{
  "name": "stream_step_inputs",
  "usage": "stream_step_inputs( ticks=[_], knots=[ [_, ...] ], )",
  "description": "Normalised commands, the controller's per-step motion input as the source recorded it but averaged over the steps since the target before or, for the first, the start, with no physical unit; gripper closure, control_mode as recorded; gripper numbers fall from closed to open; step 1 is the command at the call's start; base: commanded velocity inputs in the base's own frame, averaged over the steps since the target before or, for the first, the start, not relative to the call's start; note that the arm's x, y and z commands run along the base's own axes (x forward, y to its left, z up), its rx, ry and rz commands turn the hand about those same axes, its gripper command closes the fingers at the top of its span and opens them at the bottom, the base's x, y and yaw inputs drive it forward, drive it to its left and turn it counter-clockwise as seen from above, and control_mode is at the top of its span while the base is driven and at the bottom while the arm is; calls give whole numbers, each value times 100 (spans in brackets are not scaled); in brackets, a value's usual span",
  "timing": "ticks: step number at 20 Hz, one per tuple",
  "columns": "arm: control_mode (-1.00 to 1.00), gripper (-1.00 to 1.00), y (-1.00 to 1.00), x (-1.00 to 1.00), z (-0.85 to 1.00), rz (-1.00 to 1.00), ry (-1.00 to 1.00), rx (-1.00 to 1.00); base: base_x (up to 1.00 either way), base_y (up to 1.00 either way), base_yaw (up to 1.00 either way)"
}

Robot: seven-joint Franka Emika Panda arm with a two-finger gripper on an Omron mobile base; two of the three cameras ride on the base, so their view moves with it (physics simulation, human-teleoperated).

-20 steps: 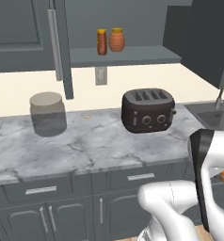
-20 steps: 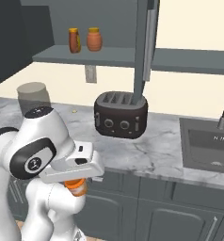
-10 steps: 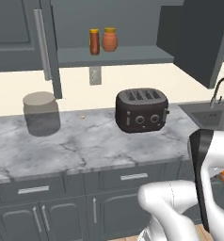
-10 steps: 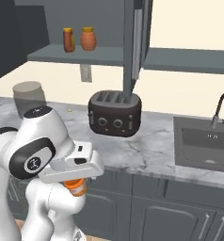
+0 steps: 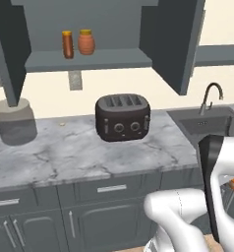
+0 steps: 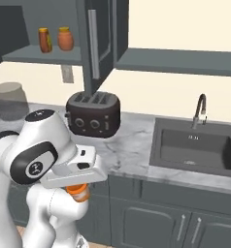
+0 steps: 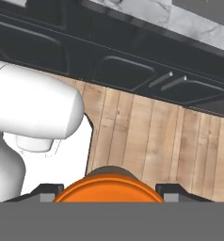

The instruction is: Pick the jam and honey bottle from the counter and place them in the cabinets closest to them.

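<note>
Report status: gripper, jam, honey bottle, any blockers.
Gripper shut on jam, held low by the base. Honey bottle on the open cabinet shelf. Toaster on counter beneath; nothing blocking.

So the marbled worktop (image 5: 79, 157) has a black toaster (image 5: 122, 117) sitting mid-way and a big grey jar (image 5: 13, 120) off to the left. Up on the cabinet shelf (image 5: 89, 60), the honey bottle (image 5: 67, 44) stands just beside a rounder orange pot (image 5: 86, 42).

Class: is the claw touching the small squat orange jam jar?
Touching. In the hand view the orange jam jar sits between the claw fingertips, pressed against both.
</note>
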Motion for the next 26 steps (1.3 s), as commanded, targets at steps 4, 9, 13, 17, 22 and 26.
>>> stream_step_inputs(
  ticks=[4,9,13,17,22,26],
  knots=[
    [100,100,0,0,0,0,0,0,16,-60,0],
    [100,100,0,0,0,0,0,0,18,-60,0],
    [100,100,0,0,0,0,0,0,18,-61,0],
    [100,100,0,0,0,0,0,0,17,-58,0],
    [100,100,0,0,0,0,0,0,8,-46,0],
    [100,100,0,0,0,0,0,0,0,-19,0]
  ],
)
